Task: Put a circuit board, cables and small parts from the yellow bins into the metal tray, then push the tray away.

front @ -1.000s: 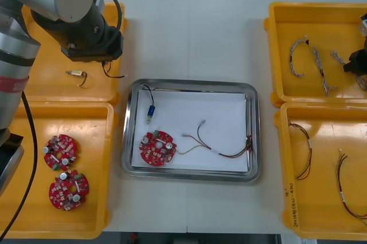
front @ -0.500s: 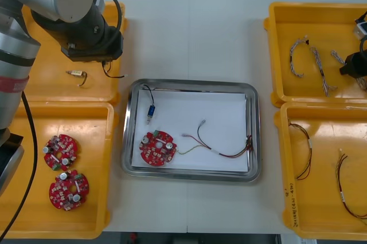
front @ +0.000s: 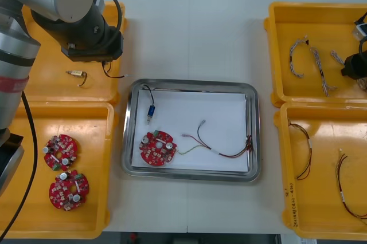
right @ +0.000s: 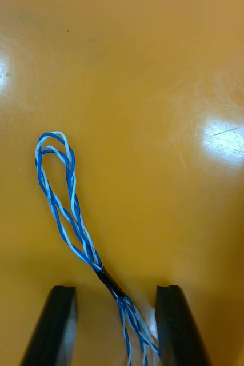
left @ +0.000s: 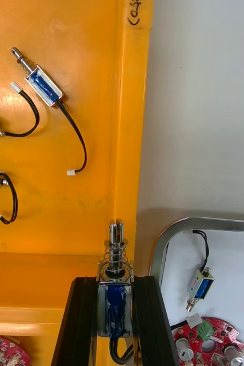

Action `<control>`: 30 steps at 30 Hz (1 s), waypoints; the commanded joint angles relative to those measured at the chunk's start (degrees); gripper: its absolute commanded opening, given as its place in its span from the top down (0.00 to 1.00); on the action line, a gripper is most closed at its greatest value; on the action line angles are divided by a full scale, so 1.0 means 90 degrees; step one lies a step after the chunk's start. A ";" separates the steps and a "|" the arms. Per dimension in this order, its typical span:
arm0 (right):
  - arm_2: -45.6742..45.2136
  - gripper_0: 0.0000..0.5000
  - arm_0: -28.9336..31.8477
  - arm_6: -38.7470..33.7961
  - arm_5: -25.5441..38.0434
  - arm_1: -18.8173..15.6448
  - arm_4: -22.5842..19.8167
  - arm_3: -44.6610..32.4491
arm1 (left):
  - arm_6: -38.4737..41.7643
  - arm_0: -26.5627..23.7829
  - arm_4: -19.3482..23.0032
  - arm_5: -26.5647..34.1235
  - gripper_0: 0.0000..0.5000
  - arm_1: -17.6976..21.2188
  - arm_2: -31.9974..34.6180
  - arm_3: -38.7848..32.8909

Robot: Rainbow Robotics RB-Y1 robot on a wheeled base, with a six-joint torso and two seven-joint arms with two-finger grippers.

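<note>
My left gripper (left: 115,281) is shut on a small metal part (left: 115,297) with a blue body and a spring. It hangs over the wall between the far left yellow bin (left: 70,217) and the metal tray (left: 173,229). The left arm (front: 92,38) hides that gripper in the front view. My right gripper (right: 116,291) is open low in the far right bin (front: 321,12), its fingers (right: 59,320) straddling a twisted blue and white cable (right: 64,211). The tray (front: 192,83) holds a red circuit board (front: 156,148), a small metal part (front: 150,111) and a red and yellow cable (front: 221,148).
The near left bin (front: 28,209) holds two more circuit boards (front: 60,152). Loose small metal parts (left: 42,86) lie in the far left bin. More twisted cables (front: 304,55) lie in the far right bin beside my right gripper (front: 354,65). Cables (front: 304,152) lie in the near right bin (front: 321,221).
My right gripper has shifted slightly within the far right bin. The left arm and the tray's contents have not moved.
</note>
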 commanded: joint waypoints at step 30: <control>0.0066 1.00 0.0140 -0.0865 0.2488 -0.0631 -0.0056 -0.2145 | 0.0156 0.0023 0.0046 0.0009 0.99 -0.0101 -0.0057 -0.0236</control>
